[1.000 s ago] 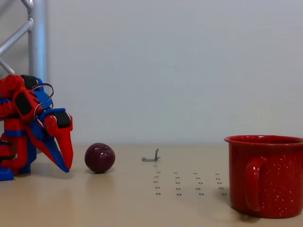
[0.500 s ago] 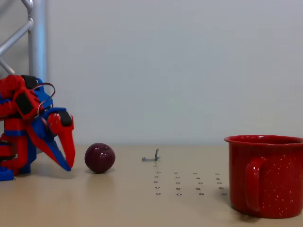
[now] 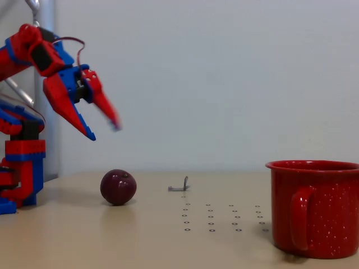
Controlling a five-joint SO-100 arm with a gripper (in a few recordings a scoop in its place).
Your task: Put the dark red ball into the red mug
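**Maroon ball on the table, gripper raised above it with jaws apart**

Maroon and glossy, the dark red ball [image 3: 118, 187] sits on the tan table [image 3: 140, 241] in the left part of the fixed view, touching the surface with nothing holding it. A faint highlight marks its upper face.

Up and to the left of it hangs the gripper [image 3: 104, 130], red and blue, well clear of the table and apart from the ball. Its two pointed fingers slant down and to the right with a plain gap between the tips, so the jaws stand spread and hold nothing. The right-hand finger is blurred, so its exact tip is hard to place. A thin cable [image 3: 76, 45] loops over the wrist, and the arm's base [image 3: 19, 179] stands at the far left edge.

Right of the ball, further back on the table, lies a small bent metal piece [image 3: 180, 186], and nearer are rows of tiny ring marks [image 3: 221, 218].

At the right edge, near the camera and well apart from the ball, stands the red mug [image 3: 317, 207], upright, speckled white, its loop handle facing the camera.
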